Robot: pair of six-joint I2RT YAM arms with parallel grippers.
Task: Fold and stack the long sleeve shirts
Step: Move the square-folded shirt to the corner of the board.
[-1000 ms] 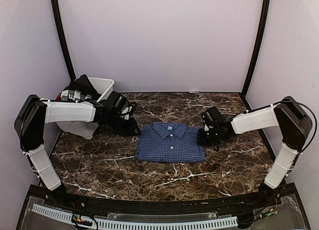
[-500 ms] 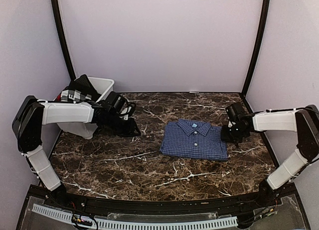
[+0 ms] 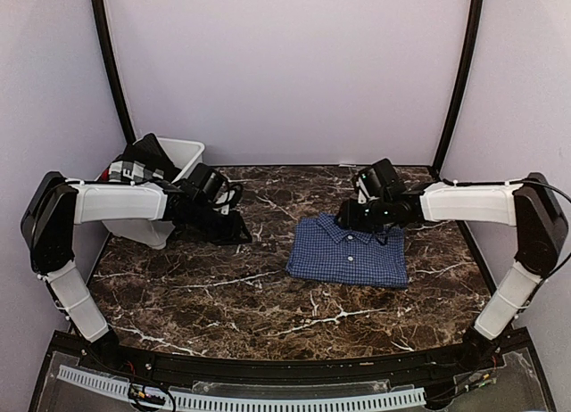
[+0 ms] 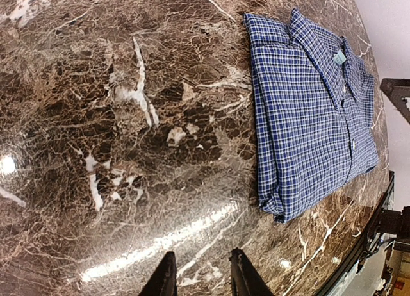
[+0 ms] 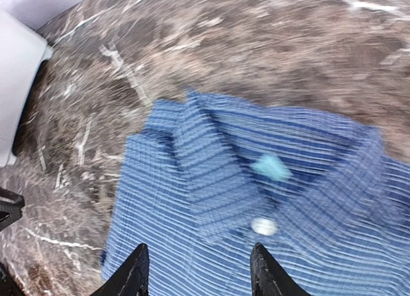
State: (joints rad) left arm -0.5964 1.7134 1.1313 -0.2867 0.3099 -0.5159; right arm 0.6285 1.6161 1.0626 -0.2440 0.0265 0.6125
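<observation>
One long sleeve shirt (image 3: 346,251), blue with a fine check, lies folded flat on the marble table, right of centre. It also shows in the left wrist view (image 4: 314,110) and, blurred, in the right wrist view (image 5: 256,200). My right gripper (image 3: 350,218) hovers over its collar, open, with nothing between the fingers (image 5: 200,269). My left gripper (image 3: 239,234) rests low over bare marble, left of the shirt and apart from it. Its jaws (image 4: 202,275) stand apart and hold nothing.
A white bin (image 3: 178,152) stands at the back left, with dark and checked cloth (image 3: 134,167) bulging out of it; its edge shows in the right wrist view (image 5: 16,84). Black posts and pale walls enclose the table (image 3: 223,296).
The right gripper slid the shirt to the right, let go and opened. It then swung back left and now sits over the collar. The left arm has not moved.
</observation>
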